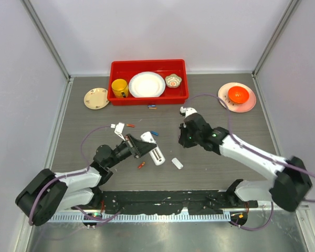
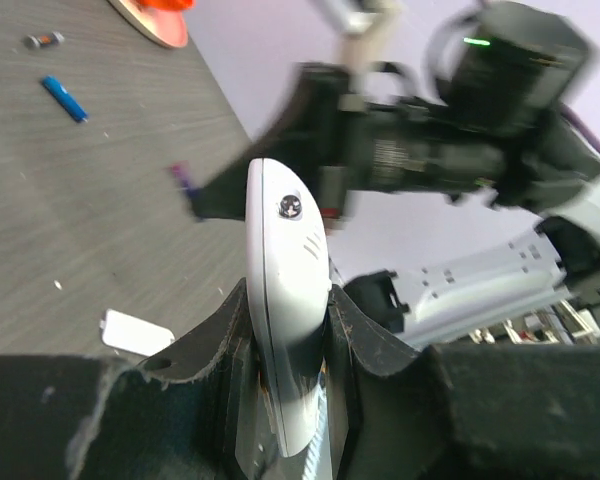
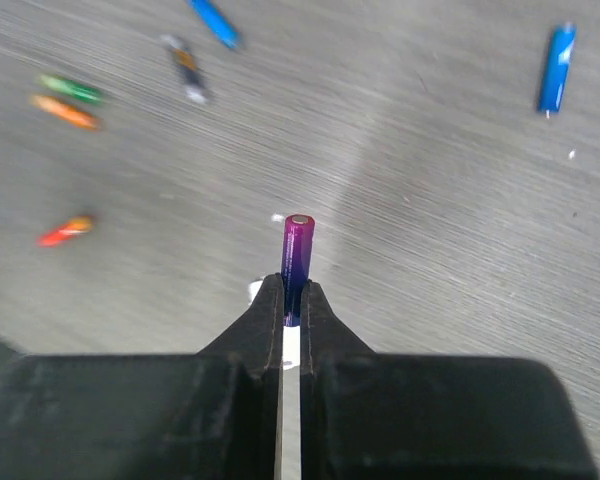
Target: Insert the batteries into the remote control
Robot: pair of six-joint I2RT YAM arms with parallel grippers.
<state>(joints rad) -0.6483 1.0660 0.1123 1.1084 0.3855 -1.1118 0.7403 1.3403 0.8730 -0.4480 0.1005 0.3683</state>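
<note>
My left gripper (image 1: 138, 147) is shut on the white remote control (image 1: 153, 149) and holds it tilted above the table, dark recess facing up. In the left wrist view the remote (image 2: 285, 290) stands clamped between the fingers (image 2: 205, 345). My right gripper (image 1: 184, 138) is shut on a purple battery (image 3: 297, 250) that sticks out past its fingertips, a short way right of the remote; it also shows in the left wrist view (image 2: 183, 178). Loose batteries lie on the table: orange-red (image 1: 141, 165), blue (image 1: 154, 133), red (image 1: 130, 125), and in the right wrist view blue (image 3: 557, 55), green (image 3: 70, 90) and orange (image 3: 67, 112).
A small flat white cover piece (image 1: 177, 163) lies just right of the remote. A red bin (image 1: 115, 97) with a yellow cup, a white plate and a bowl stands at the back. A patterned plate (image 1: 96, 98) sits left of it, a pink plate (image 1: 224, 100) with an orange bowl at the back right.
</note>
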